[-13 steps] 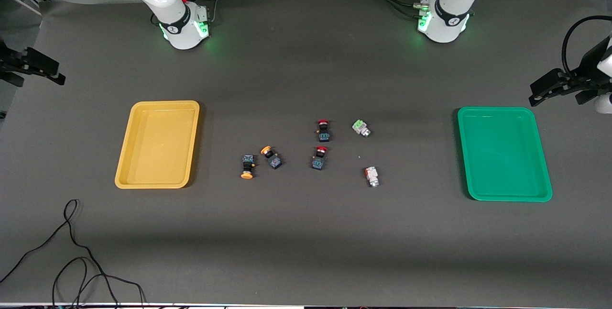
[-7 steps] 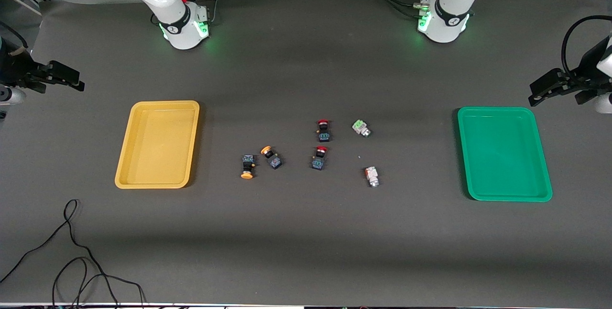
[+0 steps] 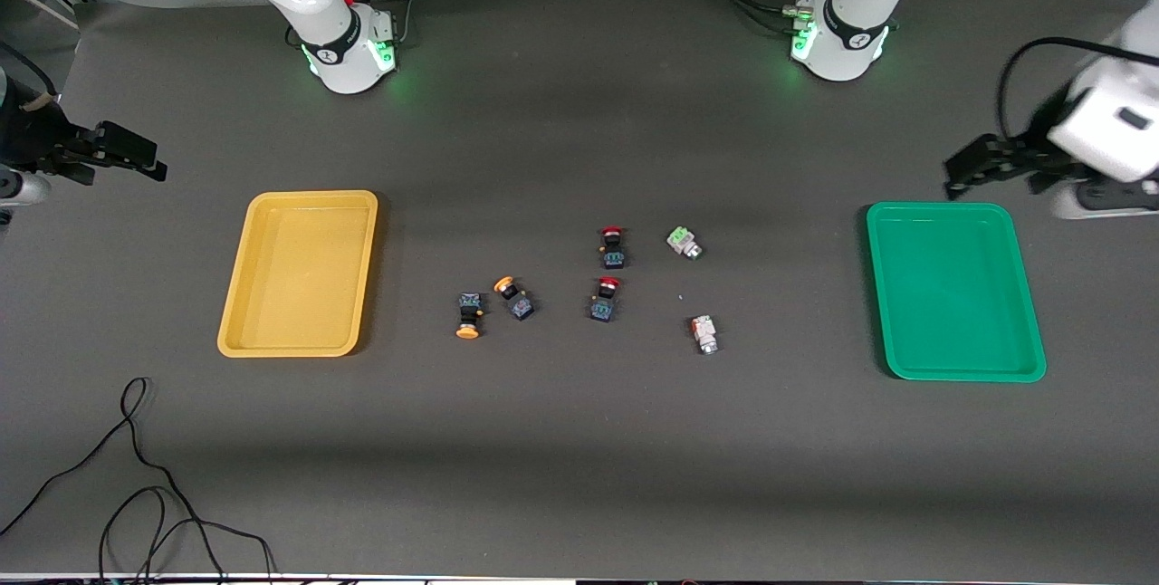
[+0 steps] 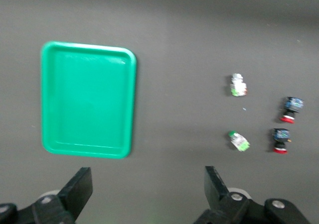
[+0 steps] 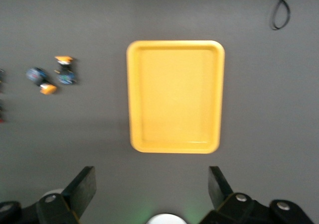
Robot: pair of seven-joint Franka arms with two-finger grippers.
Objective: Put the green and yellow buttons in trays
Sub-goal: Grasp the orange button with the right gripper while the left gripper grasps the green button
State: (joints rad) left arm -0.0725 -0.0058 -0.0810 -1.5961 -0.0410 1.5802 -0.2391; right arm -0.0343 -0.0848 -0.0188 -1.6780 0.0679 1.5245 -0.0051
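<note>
Two orange-yellow capped dark buttons (image 3: 468, 315) (image 3: 513, 296) lie mid-table, toward the yellow tray (image 3: 299, 273), which is empty. A pale-green-topped silver button (image 3: 684, 243) and an orange-marked silver button (image 3: 704, 334) lie toward the empty green tray (image 3: 955, 291). My left gripper (image 3: 957, 176) is open in the air, over the mat just beside the green tray's corner. My right gripper (image 3: 149, 159) is open in the air over the mat beside the yellow tray. The left wrist view shows the green tray (image 4: 87, 99) and both silver buttons (image 4: 239, 141) (image 4: 238, 84). The right wrist view shows the yellow tray (image 5: 174, 95) and both orange-capped buttons (image 5: 65, 69) (image 5: 41, 80).
Two red-capped dark buttons (image 3: 612, 246) (image 3: 605, 299) lie between the orange-capped pair and the silver pair. A black cable (image 3: 136, 467) loops on the mat near the front camera, at the right arm's end. Both robot bases stand along the table's edge farthest from that camera.
My left arm has swung in toward the green tray's corner. My right gripper came in from the table's end toward the yellow tray. No button has moved.
</note>
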